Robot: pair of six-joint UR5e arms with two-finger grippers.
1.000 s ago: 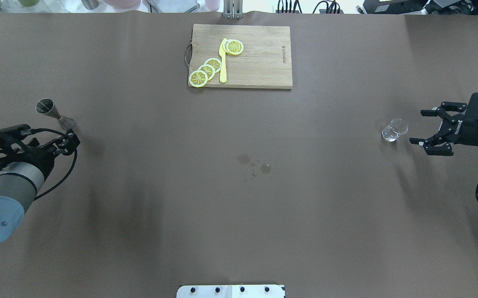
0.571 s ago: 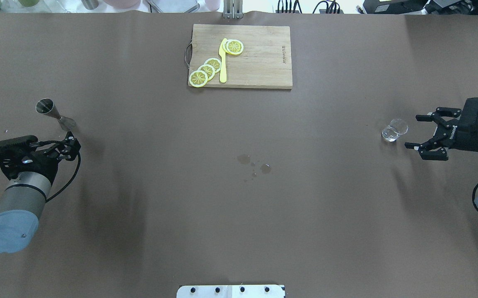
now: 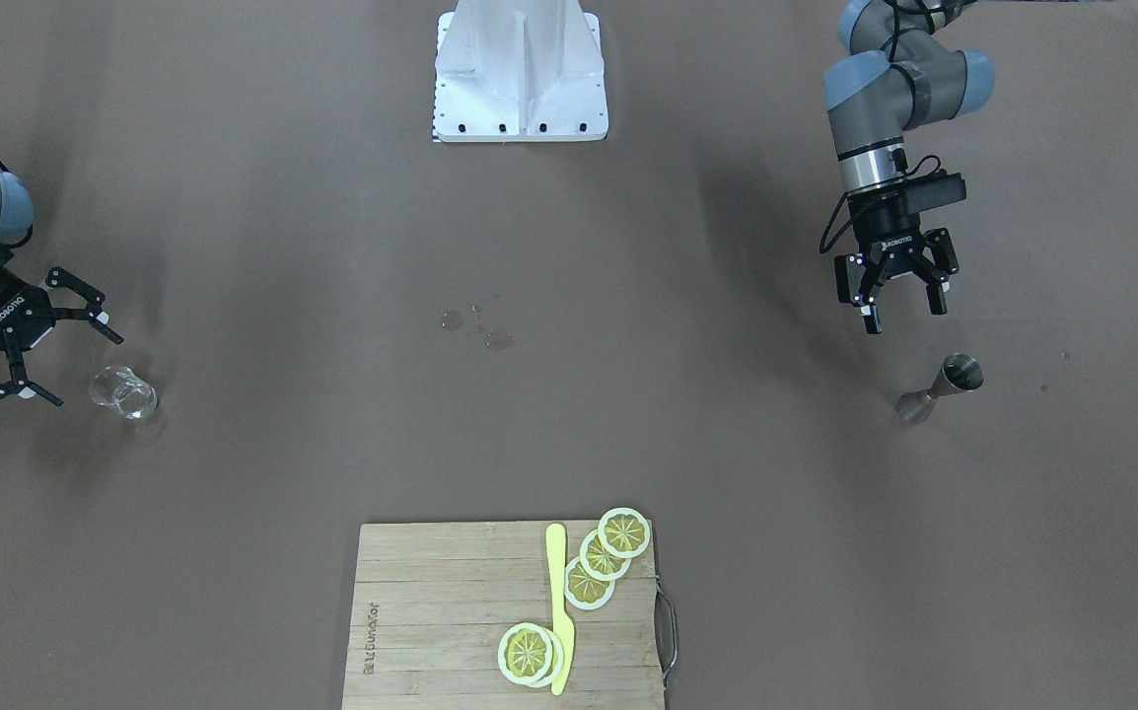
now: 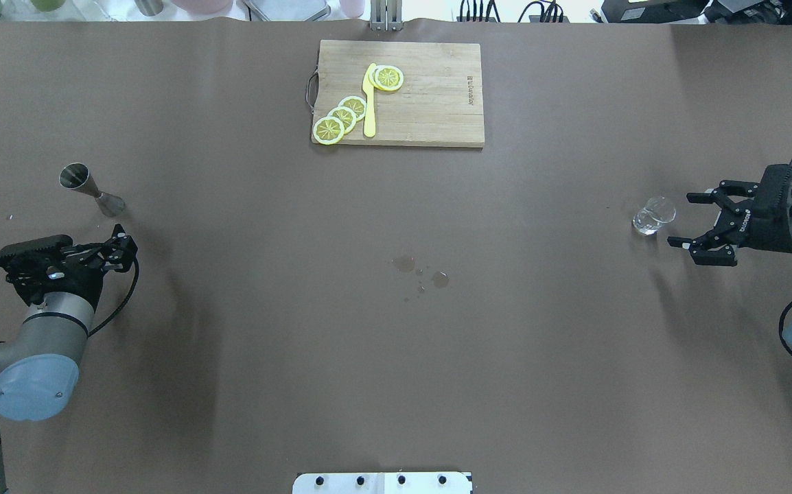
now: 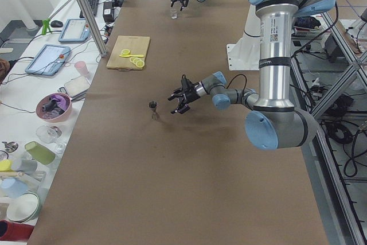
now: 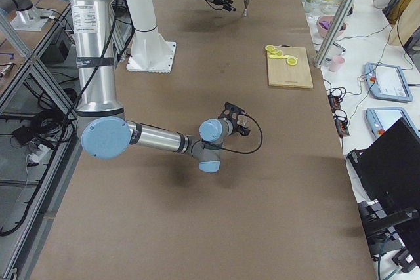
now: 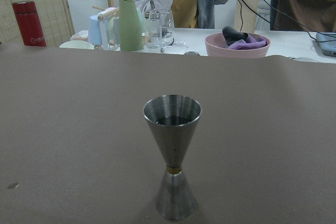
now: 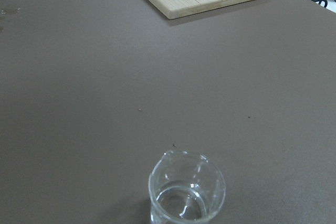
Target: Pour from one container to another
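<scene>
A steel jigger [image 4: 90, 189] stands upright on the brown table at the left, with a little liquid in its top cup [image 7: 172, 120]. My left gripper [image 4: 121, 248] is open just short of it, facing it, with nothing between its fingers [image 3: 902, 311]. At the right, a small clear glass beaker [image 4: 652, 216] holds some clear liquid [image 8: 186, 203]. My right gripper [image 4: 680, 220] is open beside it, its fingers pointing at the beaker [image 3: 122, 392] without touching it [image 3: 89, 372].
A wooden cutting board [image 4: 437, 96] with lemon slices [image 4: 341, 118] and a yellow knife [image 4: 369, 103] lies at the far middle. Small wet spots [image 4: 423, 273] mark the table's centre. Cups, bowls and tablets [image 5: 54, 107] crowd the side table beyond the far edge, where people sit.
The left gripper has come down toward the table near the jigger while its wrist turned. The right gripper has shifted a little toward the beaker. Both stay open.
</scene>
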